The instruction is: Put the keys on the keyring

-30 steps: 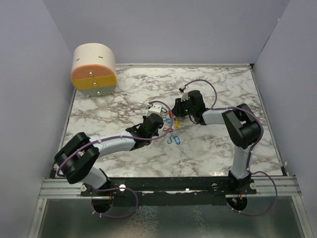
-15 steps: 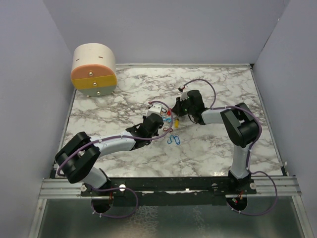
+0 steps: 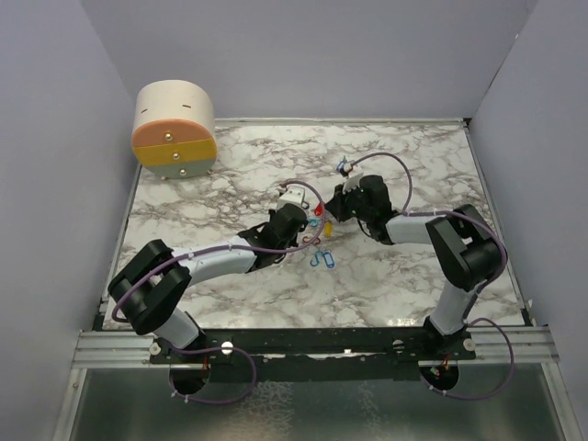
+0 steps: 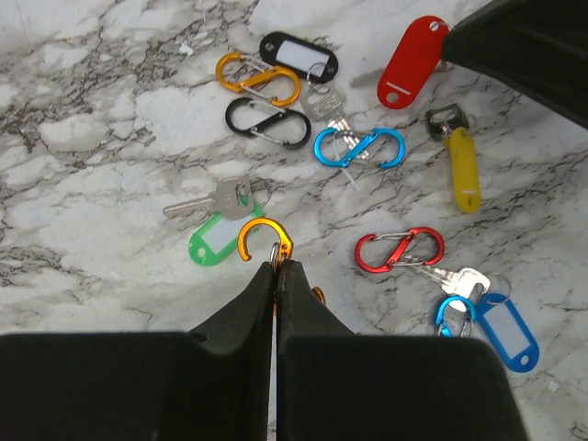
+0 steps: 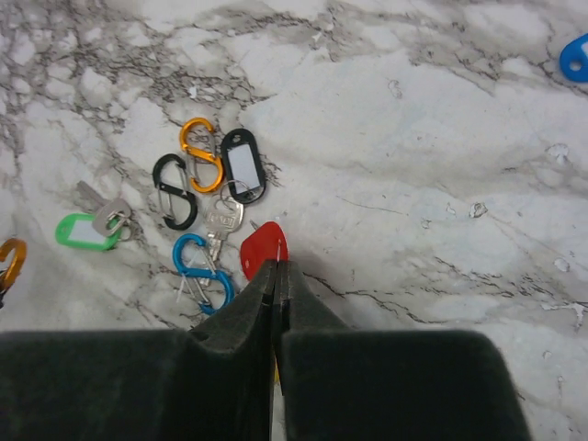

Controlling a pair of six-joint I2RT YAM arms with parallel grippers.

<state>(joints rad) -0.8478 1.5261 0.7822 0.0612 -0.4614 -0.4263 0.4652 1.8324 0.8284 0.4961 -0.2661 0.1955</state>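
In the left wrist view my left gripper [image 4: 277,264] is shut on an orange S-shaped keyring [image 4: 265,235], whose upper loop sticks out past the fingertips. Just left of it lies a green key [image 4: 213,242] with a silver blade. My right gripper [image 5: 277,265] is shut on the red key [image 5: 262,246]; the left wrist view shows that red key [image 4: 412,64] poking out of the dark right fingers [image 4: 524,46] at top right. A yellow key [image 4: 464,167] and a blue key [image 4: 506,332] lie on the marble. From above, both grippers [image 3: 317,217] meet mid-table.
Loose S-clips lie around: orange [image 4: 258,78], black [image 4: 267,122], blue [image 4: 359,147], red [image 4: 401,250]. A black tag [image 4: 299,56] lies by them. A round cream and orange drawer box [image 3: 175,129] stands at the back left. Walls enclose the marble table [image 3: 413,276].
My right gripper has closed on the red key and its arm has shifted slightly right. The left gripper stays shut on the orange keyring and has barely moved.
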